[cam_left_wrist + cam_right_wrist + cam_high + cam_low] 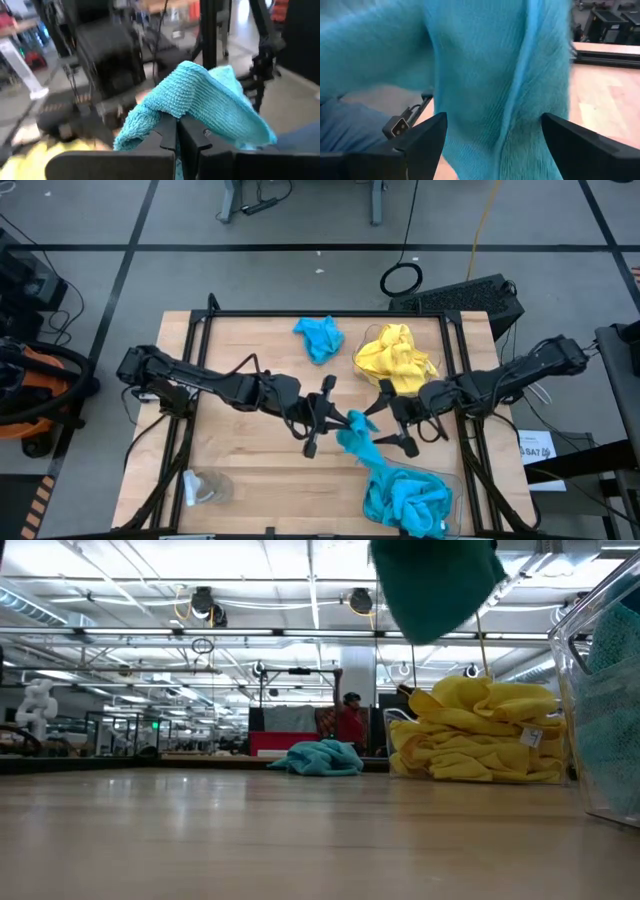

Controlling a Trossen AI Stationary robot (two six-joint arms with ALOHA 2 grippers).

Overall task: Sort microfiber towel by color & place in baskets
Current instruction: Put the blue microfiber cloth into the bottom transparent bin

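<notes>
At the table's centre, seen from above, my left gripper (pixel 322 412) was pinched shut on a turquoise towel (pixel 355 442), and my own wrist camera showed the cloth (pixel 200 102) bunched over my two fingers (pixel 167 132), which were pressed tight together with the fabric caught between them. That towel hung from me toward four o'clock, its lower end hanging free above the heap of turquoise towels (pixel 405 495) in the clear basket (pixel 455 480) near the table's five o'clock corner. My right gripper (pixel 398 420) sat just at three o'clock of the held towel, its fingers spread wide; through its wrist camera the turquoise cloth (pixel 495 75) filled the space ahead of the parted fingers (pixel 427 137), and I could not tell whether they touched it. A pile of yellow towels (pixel 393 358) lay at about one o'clock on the wooden table (pixel 250 470), in the second clear basket (pixel 392 730), whose wall showed in the low view. One loose turquoise towel (pixel 320 337) lay crumpled at twelve o'clock, apart from the yellow pile. A small clear glassy object (pixel 203 486) rested near the seven o'clock corner. From table height, the held cloth (pixel 435 585) hung above the tabletop, clear of the wood.
</notes>
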